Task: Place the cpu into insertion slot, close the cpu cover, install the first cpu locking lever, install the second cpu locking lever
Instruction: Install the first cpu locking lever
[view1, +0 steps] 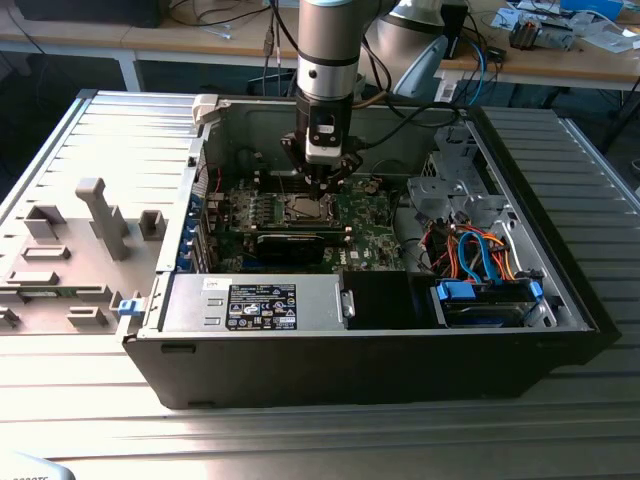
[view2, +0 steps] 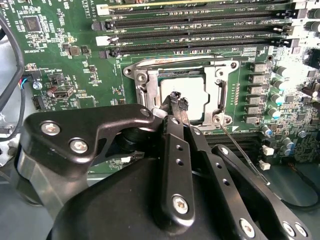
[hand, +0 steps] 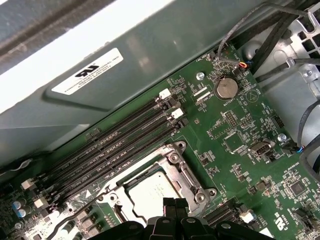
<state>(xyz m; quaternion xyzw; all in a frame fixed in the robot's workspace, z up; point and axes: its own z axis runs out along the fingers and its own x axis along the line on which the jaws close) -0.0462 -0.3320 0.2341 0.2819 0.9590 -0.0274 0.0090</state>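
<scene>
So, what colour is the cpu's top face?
Silver-grey, a plain metal face on the cpu; the second wrist view shows it best.

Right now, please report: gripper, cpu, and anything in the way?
Gripper shut, tips just over the cpu. Cpu seated in insertion slot, cpu cover down around it. Thin lever rod sticks out beside the slot.
</scene>
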